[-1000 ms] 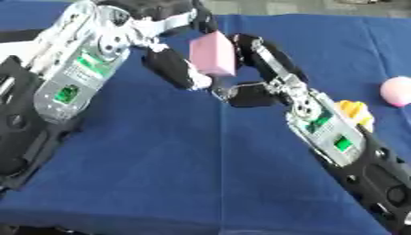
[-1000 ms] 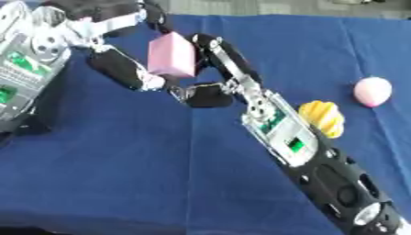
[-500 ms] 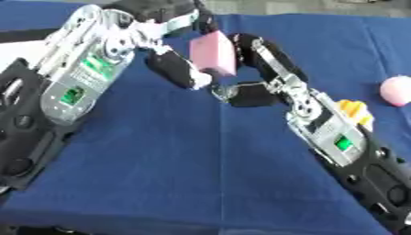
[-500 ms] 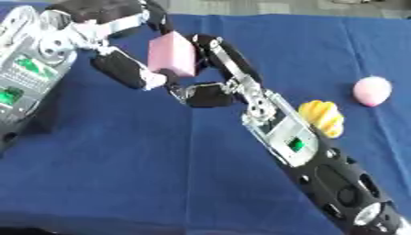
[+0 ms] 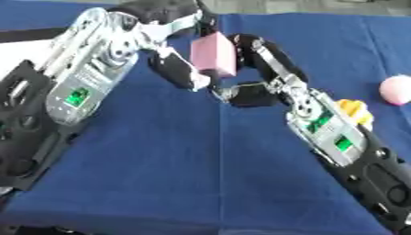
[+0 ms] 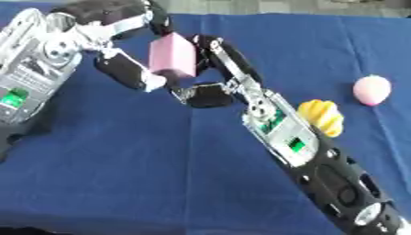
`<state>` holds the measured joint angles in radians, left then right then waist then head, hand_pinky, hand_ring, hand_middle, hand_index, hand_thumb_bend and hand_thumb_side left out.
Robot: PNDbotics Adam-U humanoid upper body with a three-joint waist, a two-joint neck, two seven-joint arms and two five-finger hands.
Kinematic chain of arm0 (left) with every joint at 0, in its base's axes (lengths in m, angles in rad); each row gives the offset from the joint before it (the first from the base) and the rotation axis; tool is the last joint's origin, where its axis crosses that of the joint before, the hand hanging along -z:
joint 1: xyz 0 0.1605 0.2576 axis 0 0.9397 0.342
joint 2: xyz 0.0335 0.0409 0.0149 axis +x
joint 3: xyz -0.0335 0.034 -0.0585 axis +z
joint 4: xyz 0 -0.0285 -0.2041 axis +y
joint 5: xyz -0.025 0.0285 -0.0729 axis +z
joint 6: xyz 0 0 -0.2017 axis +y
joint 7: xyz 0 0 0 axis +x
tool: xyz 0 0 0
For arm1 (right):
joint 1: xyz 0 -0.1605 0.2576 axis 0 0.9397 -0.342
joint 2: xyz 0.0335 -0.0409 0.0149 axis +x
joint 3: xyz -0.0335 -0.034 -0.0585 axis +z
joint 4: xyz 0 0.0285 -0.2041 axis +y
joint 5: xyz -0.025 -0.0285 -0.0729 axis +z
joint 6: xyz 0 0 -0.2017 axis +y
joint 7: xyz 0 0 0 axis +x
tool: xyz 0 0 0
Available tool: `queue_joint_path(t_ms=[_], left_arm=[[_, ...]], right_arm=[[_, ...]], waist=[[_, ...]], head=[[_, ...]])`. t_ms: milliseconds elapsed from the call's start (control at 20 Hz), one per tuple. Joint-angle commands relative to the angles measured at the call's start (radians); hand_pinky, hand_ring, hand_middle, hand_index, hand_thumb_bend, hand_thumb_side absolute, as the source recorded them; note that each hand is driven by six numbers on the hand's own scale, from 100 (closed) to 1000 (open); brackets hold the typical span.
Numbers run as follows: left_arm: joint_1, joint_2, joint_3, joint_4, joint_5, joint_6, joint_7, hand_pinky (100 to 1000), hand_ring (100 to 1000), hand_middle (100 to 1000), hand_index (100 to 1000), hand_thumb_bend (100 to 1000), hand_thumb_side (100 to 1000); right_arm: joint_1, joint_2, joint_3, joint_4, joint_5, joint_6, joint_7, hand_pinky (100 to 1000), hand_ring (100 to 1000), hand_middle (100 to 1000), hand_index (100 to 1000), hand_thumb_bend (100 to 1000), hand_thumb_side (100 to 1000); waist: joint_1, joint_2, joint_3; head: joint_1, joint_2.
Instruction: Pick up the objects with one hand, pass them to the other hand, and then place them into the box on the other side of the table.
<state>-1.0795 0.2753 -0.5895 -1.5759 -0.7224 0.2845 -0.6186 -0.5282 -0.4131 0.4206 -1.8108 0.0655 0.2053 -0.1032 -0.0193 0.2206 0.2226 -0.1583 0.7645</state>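
Spreading across nearly the whole frame, the blue-covered counter point(image 6: 128, 174) carries the scene, with the robot's two arms meeting above it in the upper middle. Between them is the pink block point(image 6: 173, 56), held off the cloth: the left hand point(image 5: 180, 69) comes in from the upper left with fingers curled against one face, and the right hand point(image 6: 217, 73) reaches up from the lower right with fingers and thumb curled round the other side. Both seem to grip it, so my judgement is that the pick-up is done and the hand-to-hand pass is under way, not finished. No box shows, so placing is left. At the right edge, a yellow object point(image 6: 321, 117) beside the right forearm and a pink egg-shaped object point(image 6: 372, 90) wait untouched.
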Motion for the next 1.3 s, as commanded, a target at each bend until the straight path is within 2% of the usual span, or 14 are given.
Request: queue_joint_path(t_ms=[50,200,350,600,700,950,1200,1300], left_arm=[[-0.011,0.008,0.007,0.005,0.004,0.004,0.015,778,680,560,629,180,197],[-0.012,0.01,0.007,-0.001,0.013,0.01,0.026,742,628,500,562,102,199],[-0.015,0.013,0.007,-0.011,0.013,0.017,0.041,707,592,476,513,100,200],[-0.015,0.013,0.003,-0.011,-0.01,0.03,0.071,683,562,458,482,100,209],[-0.016,0.015,0.003,-0.011,-0.022,0.033,0.078,679,556,442,473,118,212],[-0.018,0.022,0.006,-0.018,-0.044,0.032,0.084,675,546,427,460,158,216],[-0.016,0.037,0.017,-0.033,-0.065,0.031,0.085,675,564,417,451,192,218],[-0.013,0.047,0.026,-0.04,-0.064,0.033,0.081,673,574,415,449,188,218]], right_arm=[[-0.015,-0.015,0.001,-0.018,-0.002,-0.003,0.002,560,578,497,474,157,100],[-0.015,-0.017,0.0,-0.016,0.01,0.006,0.001,575,601,534,518,344,100],[-0.017,-0.02,-0.001,-0.017,0.027,0.021,-0.001,588,617,563,552,440,100],[-0.016,-0.023,0.0,-0.021,0.052,0.033,0.01,605,641,603,598,488,100],[-0.016,-0.026,0.001,-0.02,0.068,0.037,0.029,629,679,676,677,535,112],[-0.016,-0.033,-0.003,-0.021,0.128,0.046,0.104,661,746,767,765,626,171],[-0.011,-0.041,-0.015,-0.028,0.175,0.035,0.173,674,758,781,793,664,162],[-0.008,-0.044,-0.02,-0.024,0.188,0.044,0.187,678,766,789,804,658,185]], waist=[[0.003,-0.014,-0.001],[0.003,-0.014,0.0],[0.003,-0.015,0.001],[0.002,-0.015,0.003],[0.002,-0.016,0.003],[0.002,-0.017,0.004],[0.002,-0.02,0.005],[0.003,-0.021,0.006]], head=[[0.003,0.006],[0.002,0.006],[0.003,0.006],[0.005,0.006],[0.005,0.006],[0.006,0.006],[0.01,0.006],[0.01,0.006]])
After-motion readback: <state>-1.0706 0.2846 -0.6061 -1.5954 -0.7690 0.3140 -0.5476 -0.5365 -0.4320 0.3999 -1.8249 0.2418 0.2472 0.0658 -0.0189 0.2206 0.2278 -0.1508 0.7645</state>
